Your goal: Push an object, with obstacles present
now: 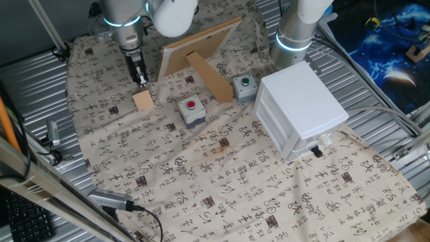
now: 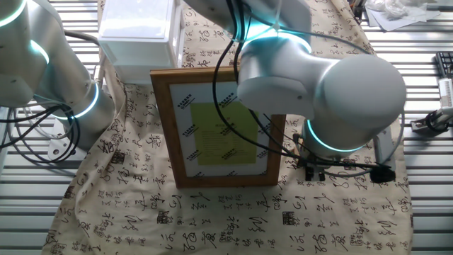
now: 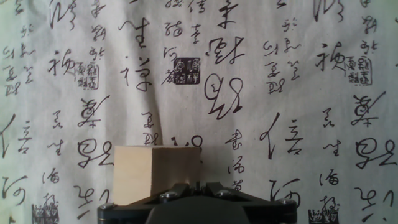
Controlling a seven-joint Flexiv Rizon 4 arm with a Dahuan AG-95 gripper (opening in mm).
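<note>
The object, a small plain tan wooden block [image 1: 143, 101], lies on the printed cloth at the left. My gripper [image 1: 141, 81] hangs just behind it, fingers pointing down and pressed together with nothing between them. In the hand view the block [image 3: 155, 173] sits against the left side of the shut fingertips [image 3: 180, 188]; I cannot tell whether they touch it. To the right stand the obstacles: a grey box with a red button [image 1: 192, 111], a grey box with a green button [image 1: 244, 85], the wooden frame [image 1: 201, 48] on its strut [image 1: 212, 78], and the white drawer cabinet [image 1: 302, 107].
The other fixed view shows the frame's front [image 2: 212, 127] and the cabinet [image 2: 138, 32]; my arm [image 2: 340, 92] hides the block there. A second arm's base [image 1: 295, 30] stands behind the cabinet. Ribbed metal table [image 1: 33, 87] surrounds the cloth.
</note>
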